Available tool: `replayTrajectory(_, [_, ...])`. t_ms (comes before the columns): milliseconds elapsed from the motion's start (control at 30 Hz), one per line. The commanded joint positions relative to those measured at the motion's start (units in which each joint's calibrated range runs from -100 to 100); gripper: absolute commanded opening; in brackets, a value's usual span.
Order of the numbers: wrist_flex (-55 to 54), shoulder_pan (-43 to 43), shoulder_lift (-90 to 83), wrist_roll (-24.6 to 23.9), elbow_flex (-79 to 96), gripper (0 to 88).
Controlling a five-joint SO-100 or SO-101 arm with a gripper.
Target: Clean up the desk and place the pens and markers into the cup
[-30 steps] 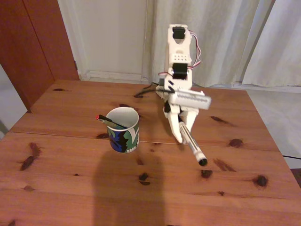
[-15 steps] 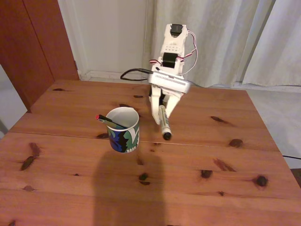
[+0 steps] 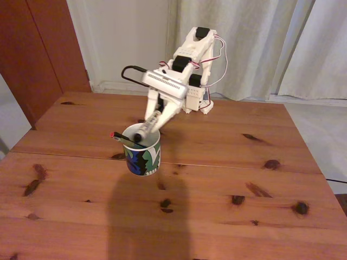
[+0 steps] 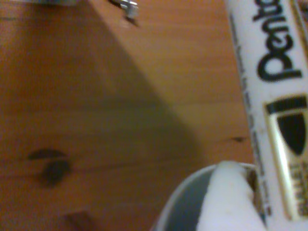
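Over the cup [image 3: 142,153], which stands on the wooden surface [image 3: 217,184] left of centre in the fixed view, the fingers [image 3: 154,120] are closed on the white marker [image 3: 146,128], tilted so its black cap hangs just above the rim. Across that rim lies a black pen [image 3: 126,138], its red tip poking out left. Behind the cup stand curtains [image 3: 260,43] and a red-brown door [image 3: 38,49]; the wrist view shows the marker's label [image 4: 284,130] close up.
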Motion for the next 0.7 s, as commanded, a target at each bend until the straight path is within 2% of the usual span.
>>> replayTrajectory(0, [-5.8, 1.5, -2.6, -0.2, -1.2, 0.8])
replayTrajectory(167, [-15.7, 2.9, 0.1, -3.5, -0.7, 0.8])
replayTrajectory(500, [-24.3, 3.8, 6.5, -4.0, -0.5, 0.8])
replayTrajectory(667, [-35.0, 3.8, 12.4, -7.4, -0.5, 0.8])
